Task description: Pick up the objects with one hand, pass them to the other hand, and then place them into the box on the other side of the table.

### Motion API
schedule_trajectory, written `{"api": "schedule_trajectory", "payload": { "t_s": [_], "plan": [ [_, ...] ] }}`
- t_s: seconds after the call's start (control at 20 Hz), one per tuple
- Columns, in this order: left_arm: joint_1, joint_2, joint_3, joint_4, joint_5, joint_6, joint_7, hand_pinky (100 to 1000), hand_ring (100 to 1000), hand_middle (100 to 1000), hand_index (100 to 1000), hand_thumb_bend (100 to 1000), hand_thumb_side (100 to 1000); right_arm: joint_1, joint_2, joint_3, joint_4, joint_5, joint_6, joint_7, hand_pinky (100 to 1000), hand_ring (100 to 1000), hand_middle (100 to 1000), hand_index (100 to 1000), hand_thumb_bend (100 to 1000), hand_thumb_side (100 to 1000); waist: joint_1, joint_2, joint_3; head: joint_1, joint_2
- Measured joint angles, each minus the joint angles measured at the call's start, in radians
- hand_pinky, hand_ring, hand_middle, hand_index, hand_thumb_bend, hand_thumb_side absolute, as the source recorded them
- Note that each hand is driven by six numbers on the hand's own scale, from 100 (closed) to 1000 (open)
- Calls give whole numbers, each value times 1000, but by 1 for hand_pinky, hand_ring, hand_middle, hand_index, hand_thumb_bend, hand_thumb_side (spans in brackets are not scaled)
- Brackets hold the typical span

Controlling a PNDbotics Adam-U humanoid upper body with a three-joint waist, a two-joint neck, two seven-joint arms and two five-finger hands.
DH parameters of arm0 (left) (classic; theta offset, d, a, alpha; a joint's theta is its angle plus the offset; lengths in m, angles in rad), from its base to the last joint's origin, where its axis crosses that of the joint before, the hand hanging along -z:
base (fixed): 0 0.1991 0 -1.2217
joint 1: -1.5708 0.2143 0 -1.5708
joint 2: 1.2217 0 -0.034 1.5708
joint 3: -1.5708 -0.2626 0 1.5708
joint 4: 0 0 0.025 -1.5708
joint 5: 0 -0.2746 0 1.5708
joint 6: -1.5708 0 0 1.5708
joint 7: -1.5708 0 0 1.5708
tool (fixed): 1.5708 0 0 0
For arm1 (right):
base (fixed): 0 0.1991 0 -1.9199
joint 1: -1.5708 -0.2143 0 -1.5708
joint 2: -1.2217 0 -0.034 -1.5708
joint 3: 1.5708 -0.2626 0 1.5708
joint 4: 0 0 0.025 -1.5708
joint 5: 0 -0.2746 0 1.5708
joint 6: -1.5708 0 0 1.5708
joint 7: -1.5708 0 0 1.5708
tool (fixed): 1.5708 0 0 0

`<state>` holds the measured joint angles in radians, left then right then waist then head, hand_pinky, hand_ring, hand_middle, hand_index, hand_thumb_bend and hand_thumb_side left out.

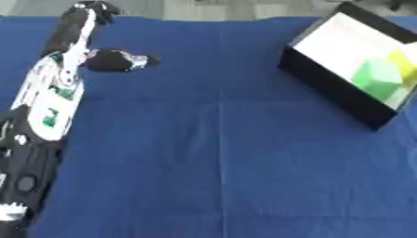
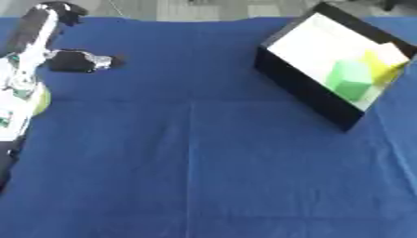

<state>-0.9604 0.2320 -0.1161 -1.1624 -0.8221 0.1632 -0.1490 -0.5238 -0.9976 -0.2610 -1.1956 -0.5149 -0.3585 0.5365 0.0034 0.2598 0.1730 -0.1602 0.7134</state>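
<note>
My left hand (image 1: 73, 30) lies at the table's far left corner. Its dark fingers reach toward the far edge, their tips bent to the right, and its thumb (image 1: 122, 60) sticks out to the right, so it is open with nothing visibly in it. A small yellow-green sliver (image 2: 42, 100) shows beside the white forearm; I cannot make out what it is. The black box (image 1: 326, 86) with a white inside stands tilted at the far right. It holds a green cube (image 1: 376, 76) and a yellow piece (image 1: 403, 62). My right hand shows in neither view.
A blue cloth (image 1: 220, 162) covers the whole table. My left forearm (image 1: 45, 107) runs up along the left edge. A grey floor strip (image 1: 211, 7) shows past the far edge.
</note>
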Motion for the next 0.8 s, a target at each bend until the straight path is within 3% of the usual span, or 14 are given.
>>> {"api": "schedule_trajectory", "payload": {
  "t_s": [0.2, 0.4, 0.8],
  "plan": [
    [-15, 70, 15, 43, 24, -1, -65, 736, 763, 695, 808, 941, 440, 7, 0, -13, 1, 0, 26, -2, 897, 1000, 930, 945, 100, 421, 6, 0, 3, 5, 4],
    [-41, 146, 25, 99, 37, -22, -186, 752, 777, 711, 810, 997, 384, 15, 0, -23, 0, -1, 51, -1, 895, 1000, 928, 943, 100, 429, 8, 0, 5, 10, 4],
    [-82, 259, 39, 207, -16, -91, -427, 785, 807, 744, 824, 1000, 396, 31, 0, -28, 0, 1, 64, -3, 890, 1000, 925, 942, 100, 434, 11, 0, 6, 19, 5]
  ]
}}
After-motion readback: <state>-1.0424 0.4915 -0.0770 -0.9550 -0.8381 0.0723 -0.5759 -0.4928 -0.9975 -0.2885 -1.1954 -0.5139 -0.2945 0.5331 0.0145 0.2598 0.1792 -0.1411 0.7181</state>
